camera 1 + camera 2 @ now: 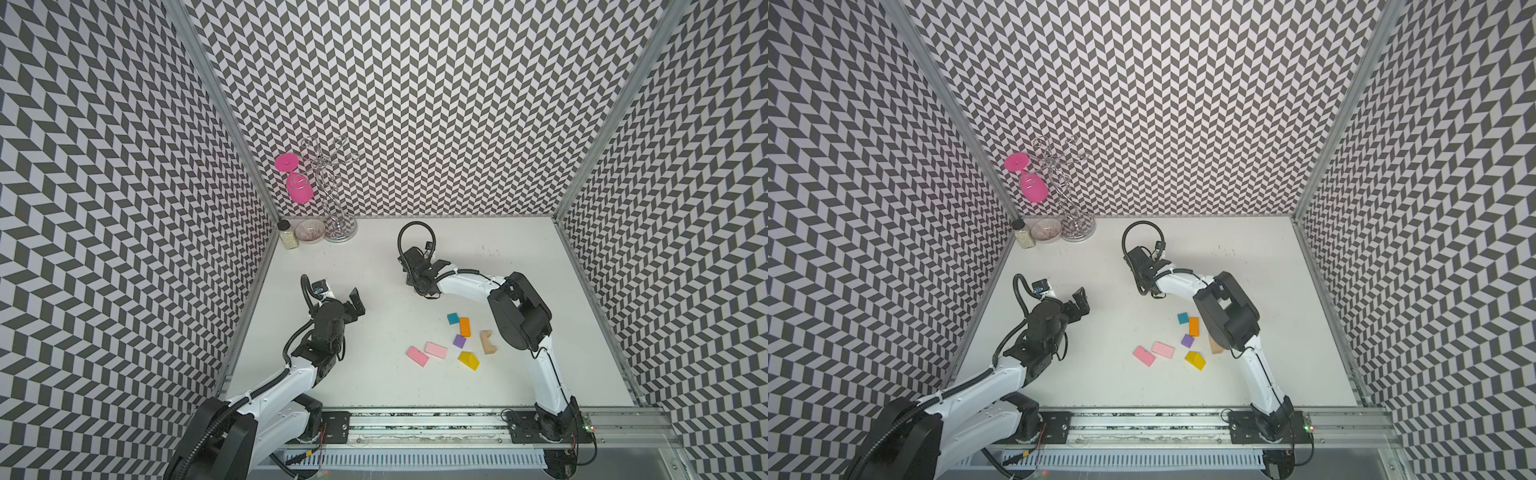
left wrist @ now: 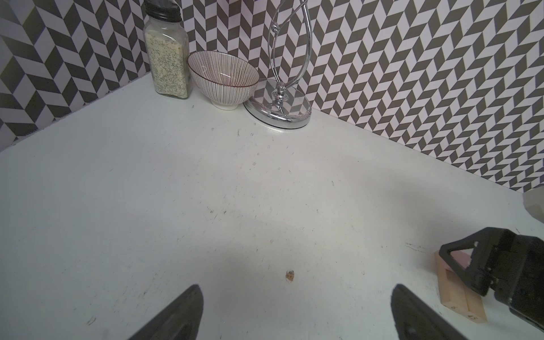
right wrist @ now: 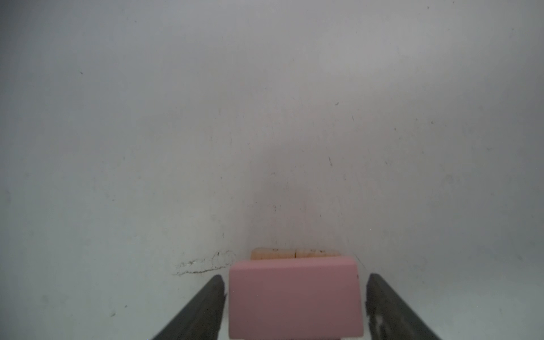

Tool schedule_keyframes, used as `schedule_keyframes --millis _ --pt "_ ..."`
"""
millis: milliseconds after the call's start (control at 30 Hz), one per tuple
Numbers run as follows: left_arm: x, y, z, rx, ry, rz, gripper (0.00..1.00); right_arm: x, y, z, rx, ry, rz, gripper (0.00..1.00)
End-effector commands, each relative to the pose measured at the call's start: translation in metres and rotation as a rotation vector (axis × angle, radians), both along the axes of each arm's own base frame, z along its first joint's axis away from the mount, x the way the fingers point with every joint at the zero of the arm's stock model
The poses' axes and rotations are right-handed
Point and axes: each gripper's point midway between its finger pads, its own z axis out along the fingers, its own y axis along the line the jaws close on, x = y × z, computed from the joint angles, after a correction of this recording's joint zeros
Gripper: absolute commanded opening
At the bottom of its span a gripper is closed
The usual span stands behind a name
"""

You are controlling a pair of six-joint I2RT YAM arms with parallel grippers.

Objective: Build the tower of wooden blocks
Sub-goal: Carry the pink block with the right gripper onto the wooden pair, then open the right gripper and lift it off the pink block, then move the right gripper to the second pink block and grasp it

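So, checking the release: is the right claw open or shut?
Open: the right claw shows gaps on both sides of the pink block.

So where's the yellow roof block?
In both top views the yellow roof block lies on the white table, right of the middle, close to the purple cube and just right of the pale pink slab.
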Motion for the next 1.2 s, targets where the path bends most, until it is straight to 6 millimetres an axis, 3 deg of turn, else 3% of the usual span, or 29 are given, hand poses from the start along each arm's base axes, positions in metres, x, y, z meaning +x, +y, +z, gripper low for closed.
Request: schedule_keyframes --millis 0,100,267,400,500,633,800,1000,1167 --pt "0.0 0.001 0.005 -0.009 -0.027 0.001 1.0 0.003 0.003 0.038 0.042 -0.07 -0.005 0.81" --pt "0.0 0.001 0.004 -0.01 -0.026 0.001 1.0 0.003 0.004 0.052 0.05 -0.089 0.008 0.83" --pt "-0.001 0.001 0.004 -0.009 -0.026 0.0 1.0 -0.014 0.006 0.097 0.066 -0.157 0.054 0.87" --pt "-0.001 0.001 0.004 -0.009 -0.027 0.0 1.0 -0.05 0.002 0.129 0.096 -0.235 0.091 0.95" --pt "-0.001 0.001 0.005 -0.01 -0.028 -0.003 1.0 -0.09 0.0 0.133 0.139 -0.274 0.157 0.97" --pt "-0.003 -0.001 0.004 -0.014 -0.026 -0.014 1.0 -0.138 0.0 0.118 0.228 -0.269 0.247 0.97" --pt "-0.007 -0.001 0.006 -0.026 -0.035 -0.025 1.0 -0.189 -0.004 0.071 0.263 -0.183 0.287 0.95" --pt "-0.009 -0.002 0.007 -0.03 -0.043 -0.036 1.0 -0.221 -0.006 0.022 0.202 -0.08 0.282 0.93" --pt "-0.008 -0.003 0.006 -0.028 -0.036 -0.037 1.0 -0.233 -0.006 0.005 0.141 -0.045 0.256 0.92"
